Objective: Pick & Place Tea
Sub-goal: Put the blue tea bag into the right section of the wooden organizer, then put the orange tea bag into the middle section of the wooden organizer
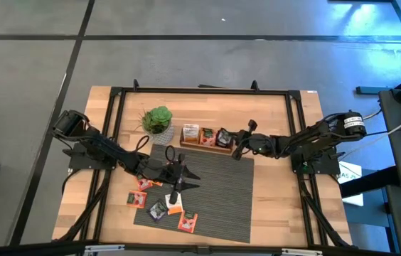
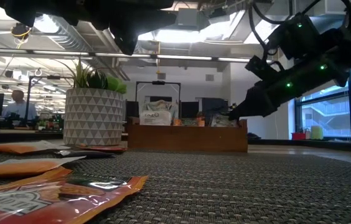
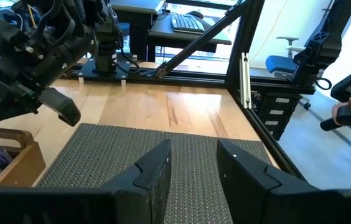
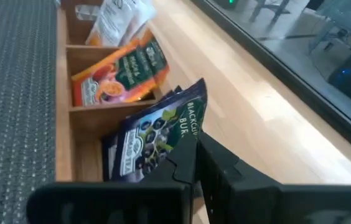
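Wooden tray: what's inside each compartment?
The brown three-compartment wooden tray holds white sachets, orange sachets and dark sachets, one colour per compartment. Front sachets hide how many.

- Wooden tray (image 1: 206,148): brown, three compartments in a row, at the far edge of the mat.
- Mat (image 1: 222,199): dark grey, ribbed weave, lying on the table.
- Table (image 1: 271,114): light wood top bordered by a black metal frame (image 1: 200,90).
- Potted plant (image 1: 157,119): green leaves in a white patterned pot (image 2: 93,116), just beside the tray.
- Person (image 2: 17,102): seated at a desk in the room behind.
- Blue office chair (image 3: 284,63): beyond the table.
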